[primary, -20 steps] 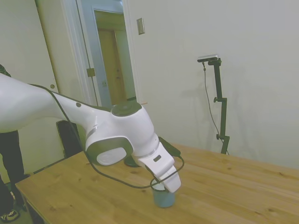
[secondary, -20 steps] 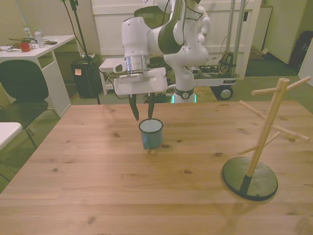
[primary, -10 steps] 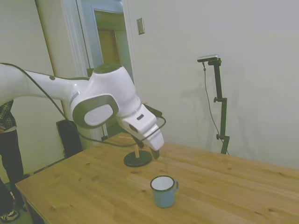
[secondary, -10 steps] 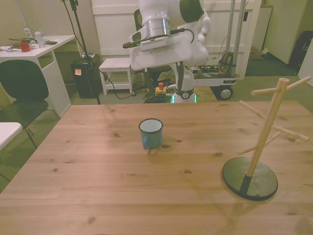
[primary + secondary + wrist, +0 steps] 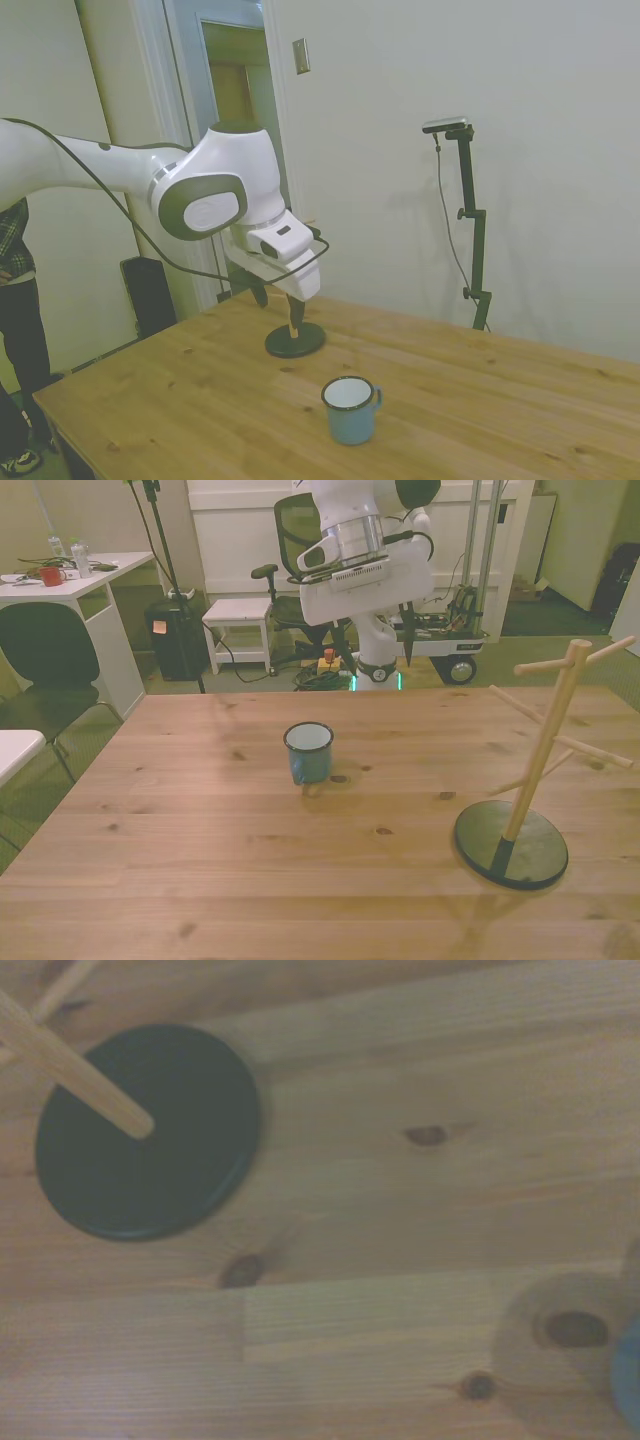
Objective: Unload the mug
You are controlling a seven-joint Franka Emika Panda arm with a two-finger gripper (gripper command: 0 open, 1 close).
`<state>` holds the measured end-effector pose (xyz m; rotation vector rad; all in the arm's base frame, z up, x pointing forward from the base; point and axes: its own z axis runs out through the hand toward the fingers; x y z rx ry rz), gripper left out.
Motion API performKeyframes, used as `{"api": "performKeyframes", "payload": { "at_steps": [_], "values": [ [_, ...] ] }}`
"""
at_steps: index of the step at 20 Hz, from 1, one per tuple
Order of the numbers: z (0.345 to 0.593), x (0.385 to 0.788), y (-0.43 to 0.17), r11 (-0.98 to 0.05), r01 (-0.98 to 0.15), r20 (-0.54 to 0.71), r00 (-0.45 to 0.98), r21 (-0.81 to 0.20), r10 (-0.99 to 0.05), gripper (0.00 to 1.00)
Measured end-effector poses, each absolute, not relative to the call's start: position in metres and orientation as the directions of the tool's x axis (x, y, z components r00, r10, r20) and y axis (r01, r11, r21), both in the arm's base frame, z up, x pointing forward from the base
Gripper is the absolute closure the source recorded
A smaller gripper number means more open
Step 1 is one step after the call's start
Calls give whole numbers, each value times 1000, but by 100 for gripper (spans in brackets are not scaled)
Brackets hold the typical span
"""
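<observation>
The light-blue mug (image 5: pixel 309 752) stands upright on the wooden table (image 5: pixel 200 880), a little toward the front view's left of its middle, handle toward the camera. In the side view the mug (image 5: pixel 350 408) stands free, white inside showing. My gripper (image 5: pixel 375 645) hangs high above the table, well clear of the mug, open and holding nothing. In the side view the gripper (image 5: pixel 276 297) is up in front of the peg stand. Only a blue sliver of the mug (image 5: pixel 631 1380) shows in the wrist view.
A wooden peg stand with a dark round base (image 5: pixel 511 846) stands at the front view's right, with no mug on its pegs; its base (image 5: pixel 150 1130) fills part of the wrist view. A person (image 5: pixel 15 330) stands beside the table at the side view's left edge.
The gripper, which was down at the mug's rim a second ago, has lifted away and moved across toward the front view's right. The mug stayed where it stood.
</observation>
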<state>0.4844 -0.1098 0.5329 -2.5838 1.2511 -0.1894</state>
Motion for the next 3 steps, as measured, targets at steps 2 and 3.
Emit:
{"api": "performKeyframes", "payload": {
  "at_steps": [2, 3],
  "values": [
    [533, 488, -118, -597, -764, 13, 613, -244, -790, 0],
    [533, 491, -123, -598, -770, 23, 609, -224, -793, 0]
  ]
}}
